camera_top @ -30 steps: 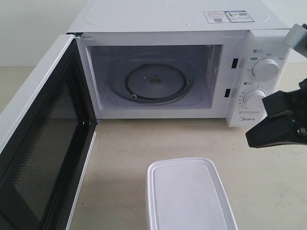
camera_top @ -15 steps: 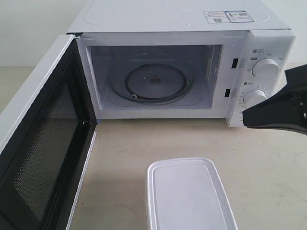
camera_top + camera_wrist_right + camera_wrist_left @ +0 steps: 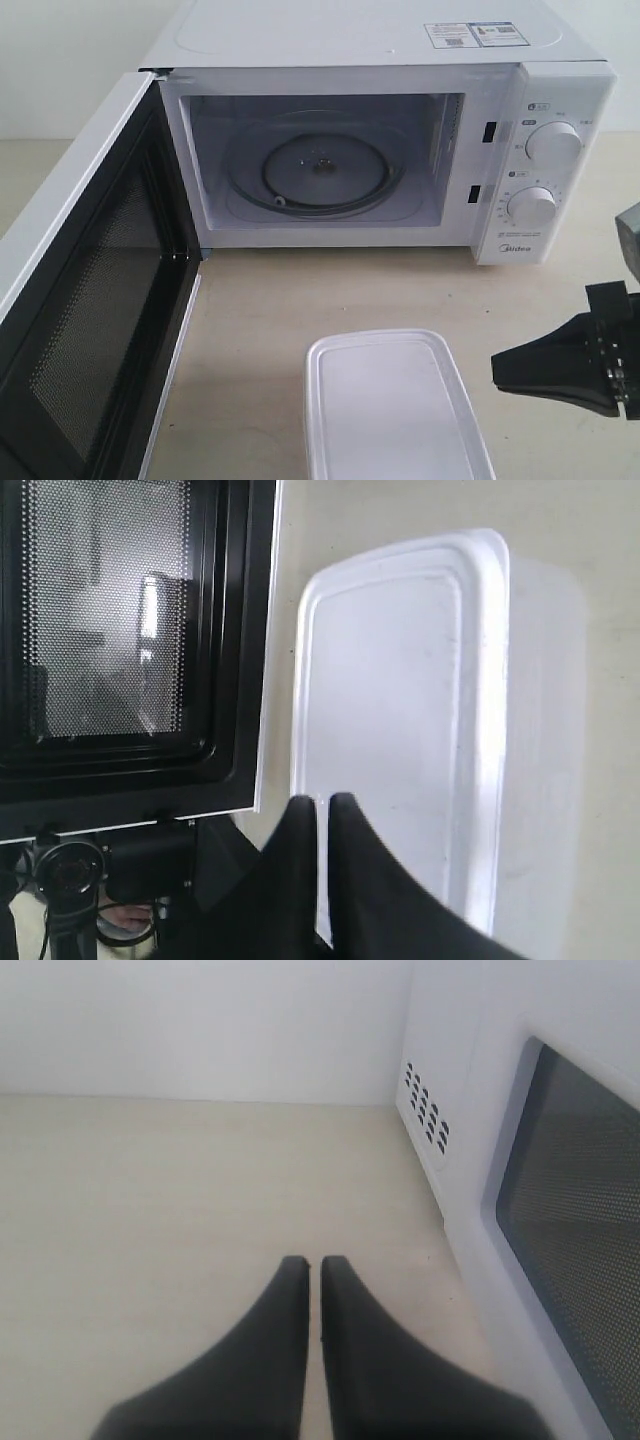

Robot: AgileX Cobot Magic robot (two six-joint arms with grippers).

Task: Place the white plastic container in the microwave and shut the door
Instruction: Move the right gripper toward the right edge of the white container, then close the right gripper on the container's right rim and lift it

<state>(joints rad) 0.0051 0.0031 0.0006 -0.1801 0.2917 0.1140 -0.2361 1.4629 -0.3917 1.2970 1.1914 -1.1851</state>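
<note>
- White plastic container [image 3: 395, 410] lies on the worktop [image 3: 260, 300] just beside the right gripper [image 3: 497, 366] (clenched, empty), within reach.
- Door [image 3: 90, 300] stands wide, so the microwave [image 3: 380, 40] can receive it.

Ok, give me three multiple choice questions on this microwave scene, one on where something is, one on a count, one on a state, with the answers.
1. Where is the container?
A. on the table in front of the microwave
B. inside it
C. on top of it

2. How many round knobs are on the microwave's front?
A. one
B. two
C. three

3. The door is:
A. shut
B. taken off
C. wide open

Answers:
1 A, it lies on the table short of the open cavity.
2 B, one knob sits above the other.
3 C, its mesh inner face is swung out to the side.
</note>
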